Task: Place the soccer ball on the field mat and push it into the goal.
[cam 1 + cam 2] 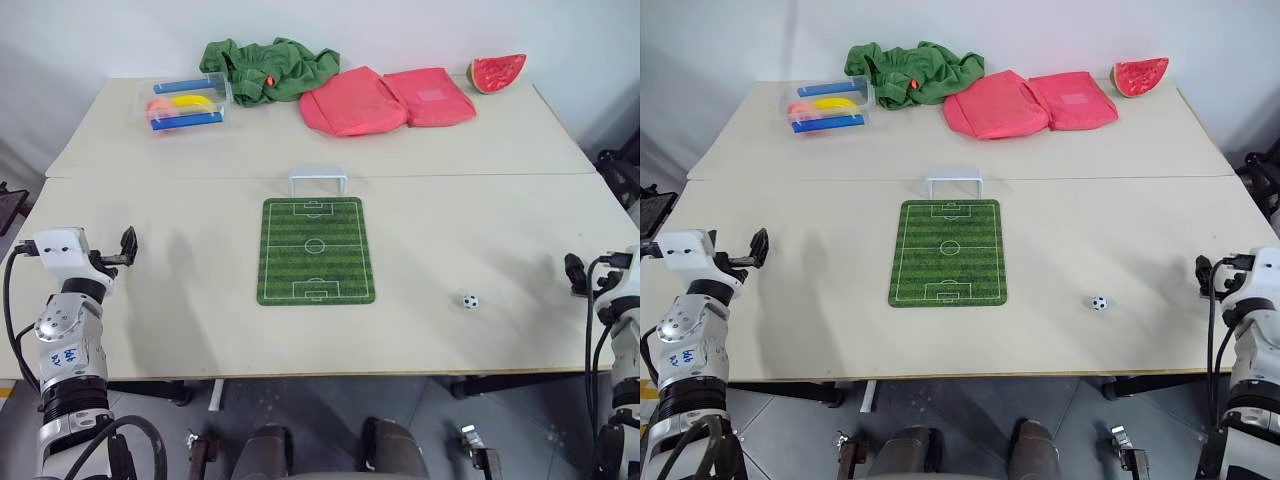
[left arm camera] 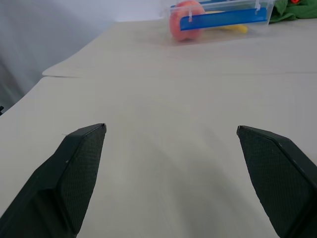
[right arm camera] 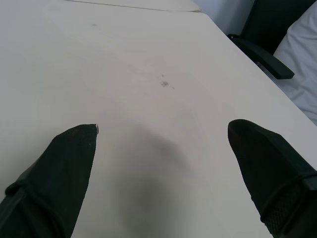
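Both pincers are waiting spread wide and empty, so the right pincer (image 3: 161, 131) is needing to grab the tiny black-and-white soccer ball (image 1: 470, 301) lying on the pale desk (image 1: 480, 230) first.

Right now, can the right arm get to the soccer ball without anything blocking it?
Probably yes. The soccer ball sits alone on bare table, right of the field mat, on the right gripper's side. That gripper is open over the table's right edge, with nothing lying between it and the ball.

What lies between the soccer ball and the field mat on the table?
Nothing: the head views show bare table between the soccer ball and the field mat.
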Robot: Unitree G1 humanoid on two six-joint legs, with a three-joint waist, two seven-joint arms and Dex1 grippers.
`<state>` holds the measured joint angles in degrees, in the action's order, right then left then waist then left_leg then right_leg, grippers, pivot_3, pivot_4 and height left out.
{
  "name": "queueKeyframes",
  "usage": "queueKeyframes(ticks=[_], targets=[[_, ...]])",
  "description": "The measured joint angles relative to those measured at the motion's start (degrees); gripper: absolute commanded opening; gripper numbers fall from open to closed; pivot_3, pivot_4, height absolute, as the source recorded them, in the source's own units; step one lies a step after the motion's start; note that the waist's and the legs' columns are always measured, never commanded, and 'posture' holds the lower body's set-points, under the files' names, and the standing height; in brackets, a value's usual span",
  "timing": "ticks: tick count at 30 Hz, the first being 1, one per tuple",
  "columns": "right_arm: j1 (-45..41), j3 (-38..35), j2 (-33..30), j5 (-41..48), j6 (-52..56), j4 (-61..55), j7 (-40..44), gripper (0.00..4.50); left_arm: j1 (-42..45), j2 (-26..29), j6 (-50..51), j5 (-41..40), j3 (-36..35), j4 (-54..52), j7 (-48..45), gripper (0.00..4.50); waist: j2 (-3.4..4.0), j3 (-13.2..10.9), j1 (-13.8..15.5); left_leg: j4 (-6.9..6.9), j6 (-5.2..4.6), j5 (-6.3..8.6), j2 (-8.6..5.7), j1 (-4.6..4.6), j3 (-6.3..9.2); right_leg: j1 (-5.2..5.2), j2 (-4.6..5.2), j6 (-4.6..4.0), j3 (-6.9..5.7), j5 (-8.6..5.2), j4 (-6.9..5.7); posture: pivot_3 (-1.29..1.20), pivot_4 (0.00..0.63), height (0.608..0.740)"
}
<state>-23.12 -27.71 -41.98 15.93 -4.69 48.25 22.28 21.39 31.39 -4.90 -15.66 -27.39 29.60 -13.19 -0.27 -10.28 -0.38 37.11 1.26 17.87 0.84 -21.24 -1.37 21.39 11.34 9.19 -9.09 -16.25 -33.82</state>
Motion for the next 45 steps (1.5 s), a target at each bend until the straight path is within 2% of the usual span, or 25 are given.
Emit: queueKeyframes(ticks=[6, 13, 19, 23, 27, 32, 43, 45], targets=[[1.46, -0.08, -0.02, -0.01, 0.27, -2.97, -0.65, 4.43, 0.58, 0.02, -0.5, 0.0, 0.09, -0.15, 0.28, 4.5, 0.0, 0.0, 0.06, 0.02, 0.0, 0.0, 0.0, 0.01, -0.01, 0.0, 0.0, 0.0, 0.01, 0.0, -0.01, 0.0, 0.15, 0.74], [4.52, -1.6, -0.05, 0.99, 7.07, -16.91, -3.27, 4.43, 0.98, 0.77, 3.39, -1.98, 0.94, -2.01, -4.67, 4.5, 0.0, 0.0, 0.16, 0.02, 0.0, 0.0, 0.0, 0.0, -0.01, 0.01, 0.0, 0.0, 0.02, 0.0, -0.04, 0.0, 0.15, 0.74], [11.09, 3.09, -0.33, 6.18, 19.0, -38.63, 6.47, 4.43, -0.16, 3.13, 7.68, -2.89, 5.8, -6.84, -16.1, 4.5, 0.01, 0.0, 0.24, 0.03, 0.0, 0.01, 0.02, 0.0, -0.02, 0.04, -0.02, 0.0, 0.05, 0.0, -0.05, 0.0, 0.15, 0.74], [16.29, 12.37, -4.43, 7.41, 21.75, -49.93, 19.98, 4.43, -3.27, 4.19, 6.08, -4.6, 8.44, -8.76, -27.27, 4.5, -0.01, -0.01, 0.29, 0.05, 0.03, 0.04, 0.07, -0.02, -0.03, 0.08, -0.09, 0.0, 0.04, 0.0, -0.04, 0.0, 0.15, 0.74], [16.8, 16.33, -5.87, 4.92, 19.89, -47.95, 26.04, 4.43, -5.32, 3.57, 5.91, -6.57, 8.97, -12.53, -32.05, 4.5, -0.03, -0.02, 0.6, 0.22, -0.06, 0.1, 0.04, -0.04, -0.04, 0.01, -0.05, 0.03, 0.06, 0.03, -0.03, 0.0, 0.15, 0.74], [16.88, 17.34, -6.94, 3.32, 18.34, -45.2, 30.79, 4.43, -7.7, 3.51, 6.93, -6.65, 8.89, -15.6, -31.81, 4.5, -0.03, -0.02, 0.48, 0.2, -0.05, 0.1, 0.06, -0.02, -0.04, 0.02, -0.06, 0.02, 0.06, 0.03, -0.05, 0.0, 0.15, 0.74], [16.24, 18.79, -6.73, 2.15, 16.86, -41.23, 34.27, 4.43, -9.6, 3.52, 8.77, -6.92, 7.94, -18.13, -30.63, 4.5, -0.05, -0.01, 0.4, 0.25, -0.04, 0.1, 0.07, 0.0, -0.06, -0.01, -0.06, 0.01, 0.07, 0.04, -0.06, 0.0, 0.15, 0.74], [16.29, 18.81, -6.71, 2.14, 17.03, -41.26, 34.53, 4.04, -9.4, 3.52, 8.91, -6.91, 7.95, -18.13, -30.46, 4.5, -0.05, -0.01, 0.4, 0.26, -0.04, 0.1, 0.07, 0.02, -0.06, -0.02, -0.06, 0.01, 0.07, 0.04, -0.07, 0.0, 0.15, 0.74]])
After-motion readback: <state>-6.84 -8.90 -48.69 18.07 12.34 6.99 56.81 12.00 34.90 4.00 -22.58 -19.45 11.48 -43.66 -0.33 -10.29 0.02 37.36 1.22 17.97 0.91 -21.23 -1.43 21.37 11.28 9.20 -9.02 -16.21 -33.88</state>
